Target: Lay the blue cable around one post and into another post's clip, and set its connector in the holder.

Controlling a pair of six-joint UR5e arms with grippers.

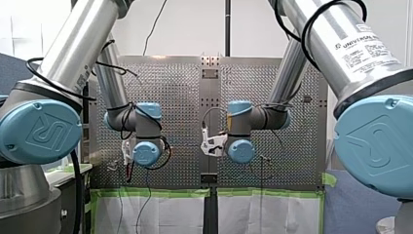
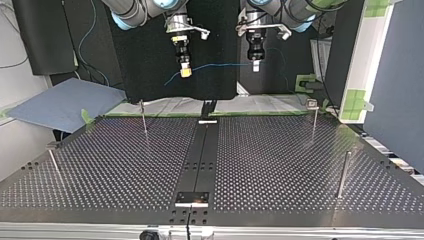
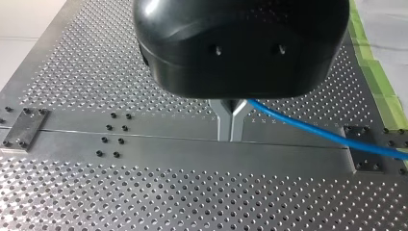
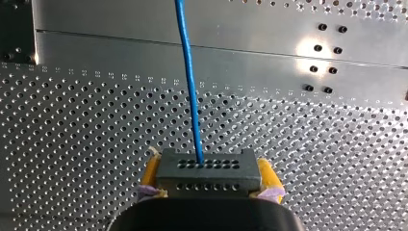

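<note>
In the top view both grippers hang high above the perforated table [image 2: 280,160], with the blue cable [image 2: 220,65] stretched between them. My right gripper [image 2: 184,72], at that view's left, has yellow pads. In the right wrist view those pads [image 4: 267,175] are shut on a dark grey connector block [image 4: 207,171], and the blue cable [image 4: 190,77] runs out of its face. My left gripper [image 2: 256,65] is at the top view's right. Its metal fingers [image 3: 225,122] are shut on the blue cable [image 3: 312,129], which leads off to one side.
Thin upright posts stand on the table: one [image 2: 143,117] at the top view's far left, one with a small head [image 2: 313,117] at far right, one [image 2: 342,175] near right, one [image 2: 54,164] near left. A black centre strip [image 2: 202,160] ends in a small metal plate [image 2: 191,198].
</note>
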